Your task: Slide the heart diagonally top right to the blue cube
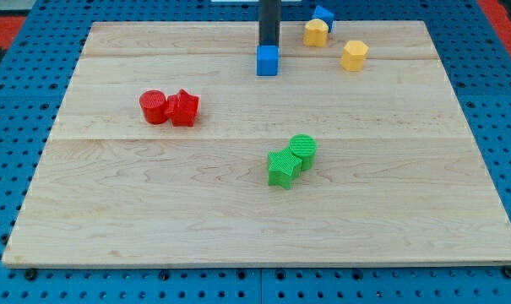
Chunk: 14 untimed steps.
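Observation:
The blue cube (267, 60) sits near the view's top centre. My tip (269, 44) is right at the cube's top side, seemingly touching it. A yellow block that looks like the heart (316, 33) lies up and to the right of the cube, well apart from my tip. A second yellow block (354, 55), roughly pentagonal, lies further right.
Another blue block (323, 17) sits just behind the yellow heart at the top edge. A red cylinder (154, 107) touches a red star-like block (184, 108) at the left. A green star (283, 167) touches a green cylinder (303, 150) in the middle of the wooden board (111, 219).

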Motion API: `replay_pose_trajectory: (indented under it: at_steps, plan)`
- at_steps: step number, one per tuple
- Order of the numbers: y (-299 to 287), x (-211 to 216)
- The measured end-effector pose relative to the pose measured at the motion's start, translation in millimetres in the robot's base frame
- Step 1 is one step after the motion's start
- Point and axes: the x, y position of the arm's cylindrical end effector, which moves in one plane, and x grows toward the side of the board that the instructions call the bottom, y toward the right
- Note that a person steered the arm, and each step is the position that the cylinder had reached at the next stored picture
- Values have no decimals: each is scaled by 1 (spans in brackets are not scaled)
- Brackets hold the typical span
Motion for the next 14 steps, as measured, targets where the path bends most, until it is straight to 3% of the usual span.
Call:
replay_pose_trajectory:
  at_steps: [2,4,5,6,7,9,10,11,13,14]
  plan:
    - [20,61]
    - [188,75]
    - [256,48]
    - [252,-26]
    - [233,-61]
    - [208,-62]
    - [170,-61]
    - [90,-62]
    - [11,24]
    - [4,23]
